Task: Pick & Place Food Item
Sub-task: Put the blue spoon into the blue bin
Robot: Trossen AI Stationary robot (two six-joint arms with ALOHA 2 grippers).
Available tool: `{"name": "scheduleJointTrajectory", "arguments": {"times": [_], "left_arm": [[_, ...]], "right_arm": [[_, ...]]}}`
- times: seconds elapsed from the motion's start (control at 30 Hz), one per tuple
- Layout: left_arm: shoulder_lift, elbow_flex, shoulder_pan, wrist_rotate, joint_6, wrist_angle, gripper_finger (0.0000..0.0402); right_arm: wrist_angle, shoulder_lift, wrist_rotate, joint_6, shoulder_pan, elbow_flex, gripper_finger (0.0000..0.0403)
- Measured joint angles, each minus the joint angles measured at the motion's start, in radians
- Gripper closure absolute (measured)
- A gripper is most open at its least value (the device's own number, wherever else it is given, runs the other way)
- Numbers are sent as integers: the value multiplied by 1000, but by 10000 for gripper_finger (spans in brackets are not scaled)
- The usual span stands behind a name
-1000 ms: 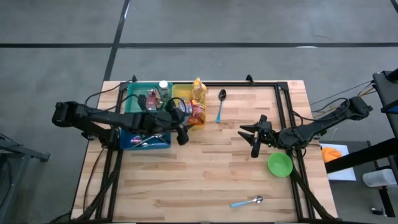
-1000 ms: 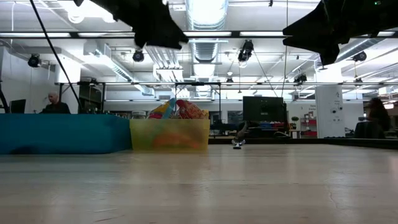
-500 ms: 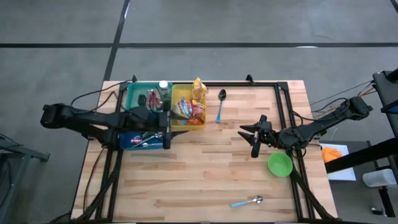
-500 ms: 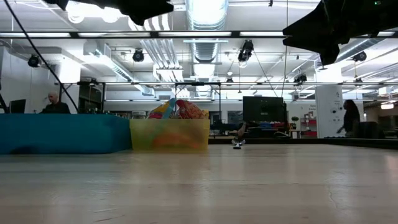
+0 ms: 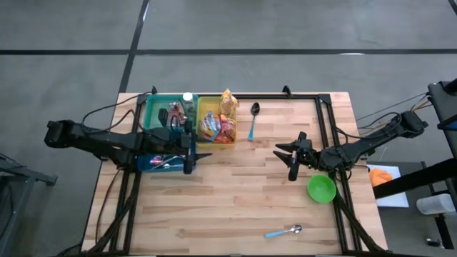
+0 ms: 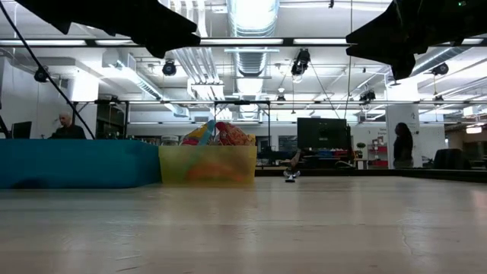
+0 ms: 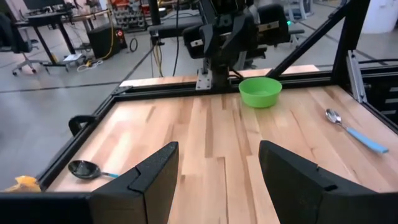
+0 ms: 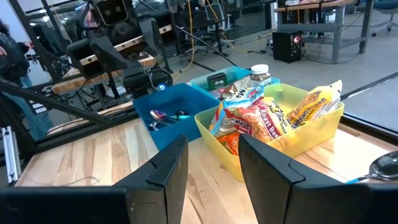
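Several snack bags (image 5: pixel 223 123) stand in a yellow bin (image 5: pixel 206 108) at the table's far side; the right wrist view shows the bags (image 8: pixel 261 115) upright against each other. My left gripper (image 5: pixel 197 154) hangs open above the table, at the blue bin's (image 5: pixel 163 163) right end and just near of the yellow bin. Nothing lies between its fingers (image 7: pixel 214 180). My right gripper (image 5: pixel 288 158) hovers open and empty (image 8: pixel 214 168) right of centre, pointing toward the bins.
A teal bin (image 5: pixel 158 111) with bottles sits left of the yellow one. A black spoon with a blue handle (image 5: pixel 253 120) lies right of the yellow bin. A green bowl (image 5: pixel 321 188) and a metal spoon (image 5: pixel 285 231) lie near right. Bare wood fills the middle.
My left gripper has drawn back from beside the yellow bin toward the table's left edge, keeping about the same height and tipping up toward level. Its fingers have kept the same gap. The snack bags stay in the yellow bin.
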State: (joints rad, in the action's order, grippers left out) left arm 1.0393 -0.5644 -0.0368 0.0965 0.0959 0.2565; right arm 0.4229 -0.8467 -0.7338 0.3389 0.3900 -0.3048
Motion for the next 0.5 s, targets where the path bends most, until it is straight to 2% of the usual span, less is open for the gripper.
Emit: {"name": "scheduleJointTrajectory", "arguments": {"times": [0.5], "left_arm": [[0,3,0,0,-78,-7,177]], "right_arm": [[0,0,0,0,0,0,264]]}}
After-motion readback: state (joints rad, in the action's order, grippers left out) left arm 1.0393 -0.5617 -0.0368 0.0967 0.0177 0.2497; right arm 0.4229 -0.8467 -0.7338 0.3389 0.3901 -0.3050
